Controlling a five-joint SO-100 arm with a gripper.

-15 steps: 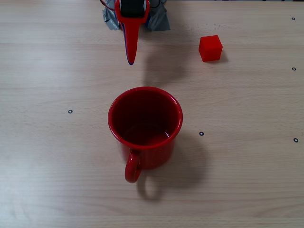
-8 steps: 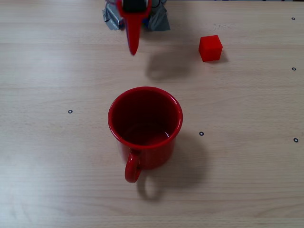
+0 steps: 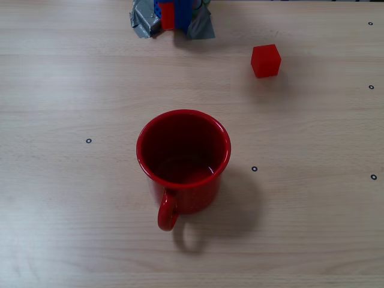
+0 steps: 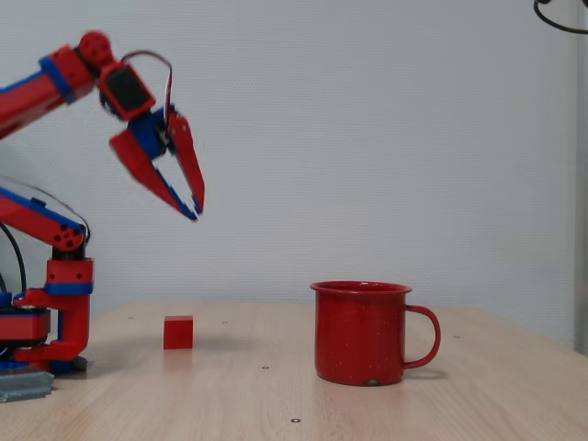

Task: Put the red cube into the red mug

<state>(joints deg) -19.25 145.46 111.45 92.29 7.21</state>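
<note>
The red cube (image 3: 266, 60) rests on the wooden table, up and to the right of the red mug (image 3: 198, 198). The mug stands upright and shows nothing inside, with its handle toward the picture's bottom. In the side-on fixed view the cube (image 4: 178, 332) lies left of the mug (image 4: 360, 333), close to the arm's base. My gripper (image 4: 196, 211) hangs high above the table, pointing down and to the right. Its fingertips meet and hold nothing. From above the gripper is out of view.
The arm's base (image 4: 37, 342) stands at the table's far edge, held down by grey tape (image 3: 201, 27). Small black ring marks (image 3: 89, 141) dot the table. A dark cable (image 4: 559, 20) loops in at the upper right corner.
Seen from above, the long red finger has drawn back beyond the top edge, and its shadow on the table has moved right. Cube and mug have not moved.
</note>
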